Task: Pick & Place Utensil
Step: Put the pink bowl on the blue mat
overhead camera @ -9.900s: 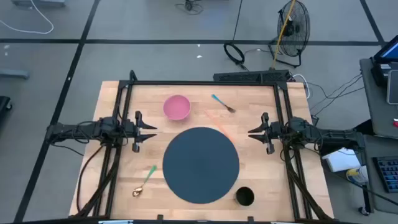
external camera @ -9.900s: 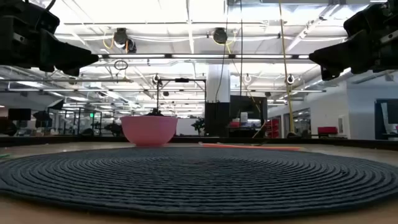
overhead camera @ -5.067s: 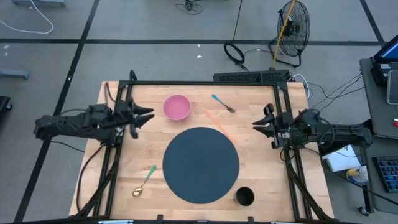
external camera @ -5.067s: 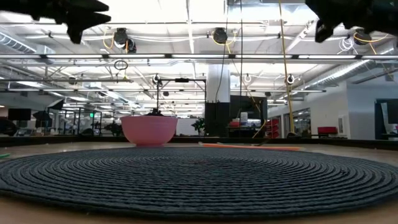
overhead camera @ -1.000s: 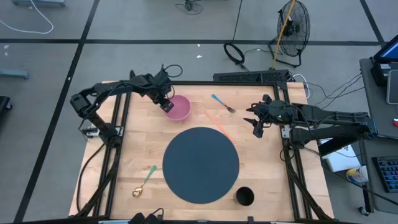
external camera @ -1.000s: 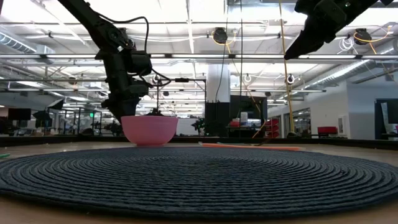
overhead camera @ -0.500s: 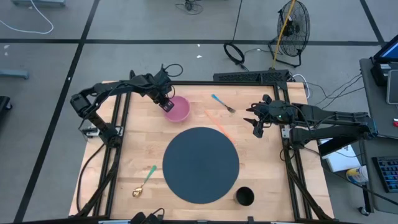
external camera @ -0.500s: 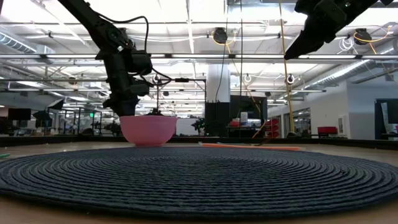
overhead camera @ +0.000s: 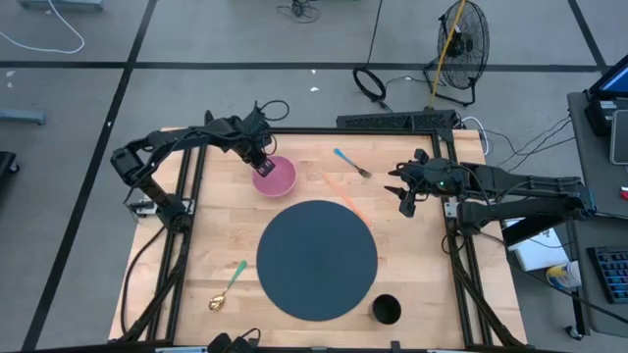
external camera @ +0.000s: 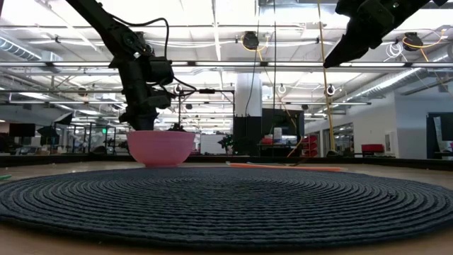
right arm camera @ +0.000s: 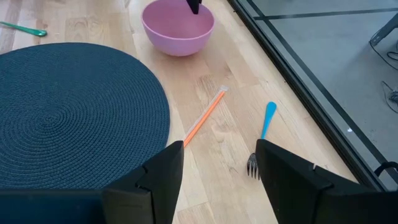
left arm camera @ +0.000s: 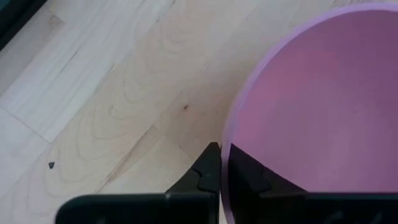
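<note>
The right claw [overhead camera: 400, 193], fingers spread and empty, hovers nearest the fork [right arm camera: 261, 138], which lies ahead of it on the bench [overhead camera: 412, 294], long axis pointing away, while the left claw [overhead camera: 261, 165] pinches the pink bowl's [overhead camera: 277, 177] rim.

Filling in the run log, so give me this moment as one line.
left claw: shut on pink bowl rim | right claw: open above fork | placemat: bare

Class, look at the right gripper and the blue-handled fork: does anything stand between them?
Nothing visible does. The right gripper hangs open above bare wood, with the blue-handled fork just ahead of its fingers. The orange straw lies beside that path, not across it.
</note>
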`<state>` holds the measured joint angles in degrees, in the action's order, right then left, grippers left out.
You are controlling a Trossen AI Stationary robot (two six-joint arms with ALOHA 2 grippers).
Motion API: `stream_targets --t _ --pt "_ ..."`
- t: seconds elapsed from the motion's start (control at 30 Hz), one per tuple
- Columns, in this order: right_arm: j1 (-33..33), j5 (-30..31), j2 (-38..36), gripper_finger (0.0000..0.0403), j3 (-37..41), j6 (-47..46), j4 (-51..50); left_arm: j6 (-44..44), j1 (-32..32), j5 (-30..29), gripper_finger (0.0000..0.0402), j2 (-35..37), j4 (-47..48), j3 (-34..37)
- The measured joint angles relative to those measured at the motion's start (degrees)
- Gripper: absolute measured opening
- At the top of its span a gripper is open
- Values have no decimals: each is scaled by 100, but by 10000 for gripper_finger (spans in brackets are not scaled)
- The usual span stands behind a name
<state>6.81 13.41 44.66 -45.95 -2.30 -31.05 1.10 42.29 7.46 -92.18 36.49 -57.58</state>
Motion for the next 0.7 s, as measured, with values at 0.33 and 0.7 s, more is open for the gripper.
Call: stream_targets --t 0.33,0.7 --pt "0 0 0 199 0 2 0 7 -3 2 9 1 -17 0" --pt "0 0 -2 199 0 1 -1 12 -3 0 12 2 -13 0"
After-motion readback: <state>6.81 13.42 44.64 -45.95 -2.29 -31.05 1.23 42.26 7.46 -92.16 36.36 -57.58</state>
